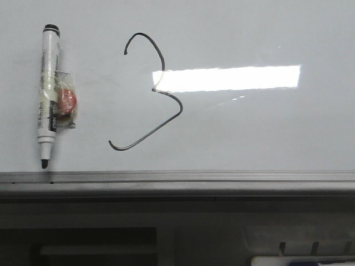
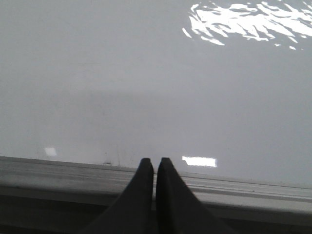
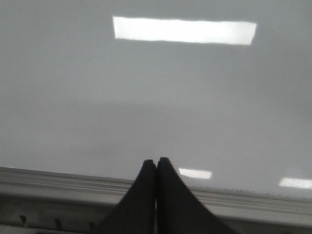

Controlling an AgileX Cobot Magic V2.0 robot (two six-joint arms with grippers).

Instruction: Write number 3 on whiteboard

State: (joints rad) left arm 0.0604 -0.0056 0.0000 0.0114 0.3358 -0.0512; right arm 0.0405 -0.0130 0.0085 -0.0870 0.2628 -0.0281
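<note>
The whiteboard (image 1: 266,133) lies flat and fills the front view, with a grey metal rail (image 1: 177,180) along its near edge. A dark hand-drawn number 3 (image 1: 157,91) stands left of the middle, slanted. A white marker (image 1: 48,94) with a black cap and bare tip lies to its left, tip toward the rail, with a taped red piece on its side. Neither gripper shows in the front view. My left gripper (image 2: 155,163) is shut and empty above the rail (image 2: 58,173). My right gripper (image 3: 156,162) is shut and empty above the rail (image 3: 58,183).
A bright rectangle of reflected light (image 1: 233,77) lies across the board right of the 3. Below the rail is the dark robot base with slots (image 1: 310,246). Both wrist views show only bare board (image 2: 146,87) (image 3: 146,97).
</note>
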